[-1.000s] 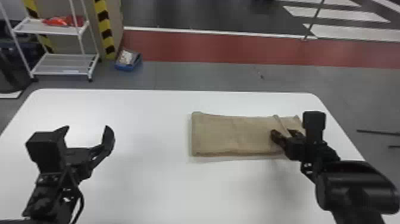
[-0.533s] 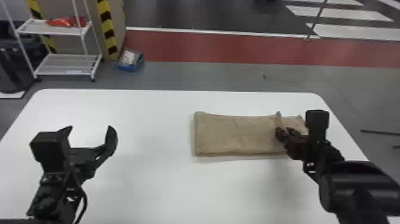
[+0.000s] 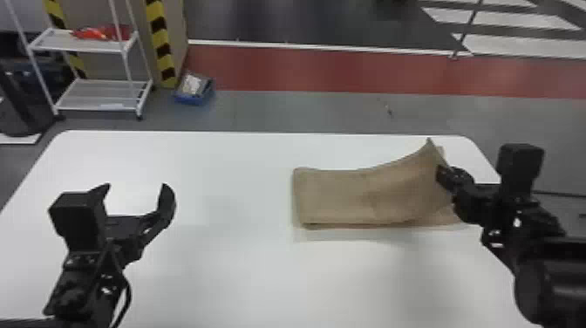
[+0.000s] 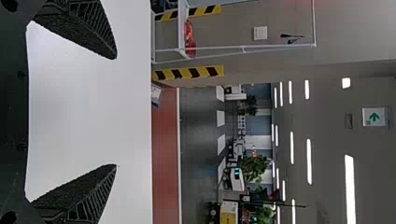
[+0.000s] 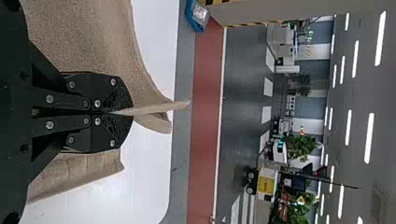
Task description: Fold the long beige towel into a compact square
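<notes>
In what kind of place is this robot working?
Probably an indoor demonstration or workshop hall: there are ceiling lights, black-and-yellow hazard tape and a painted red floor strip.

so the towel (image 3: 335, 198) is plain beige with a slightly coarse-looking weave, lying on the right half of the white table (image 3: 244, 270) as a longish, layered rectangle. its left end is down flat with a soft rounded edge, but at the right end the upper part is pinched and lifted, one corner poking up, with another layer lying under it
</notes>
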`<move>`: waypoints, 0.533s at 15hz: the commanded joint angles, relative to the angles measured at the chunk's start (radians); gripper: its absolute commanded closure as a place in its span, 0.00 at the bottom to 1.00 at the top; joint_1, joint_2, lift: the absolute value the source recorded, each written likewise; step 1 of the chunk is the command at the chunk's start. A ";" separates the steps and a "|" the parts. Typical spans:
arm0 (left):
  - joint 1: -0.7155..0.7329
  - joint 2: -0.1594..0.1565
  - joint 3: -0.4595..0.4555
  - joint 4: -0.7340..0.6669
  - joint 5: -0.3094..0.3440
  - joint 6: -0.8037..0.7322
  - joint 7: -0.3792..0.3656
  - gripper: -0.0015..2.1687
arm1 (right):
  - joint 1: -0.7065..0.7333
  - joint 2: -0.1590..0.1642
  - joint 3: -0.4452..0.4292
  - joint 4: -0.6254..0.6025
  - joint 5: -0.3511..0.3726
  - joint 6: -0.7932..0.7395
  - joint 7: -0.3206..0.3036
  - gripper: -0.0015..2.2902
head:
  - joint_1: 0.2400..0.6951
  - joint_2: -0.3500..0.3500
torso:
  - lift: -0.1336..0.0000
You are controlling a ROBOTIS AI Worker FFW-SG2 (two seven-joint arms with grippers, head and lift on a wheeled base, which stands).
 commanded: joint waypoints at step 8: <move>-0.003 0.000 -0.008 0.007 -0.002 0.000 0.000 0.02 | -0.066 -0.027 0.044 0.183 0.078 -0.066 0.019 0.57 | 1.00 0.28 | 0.11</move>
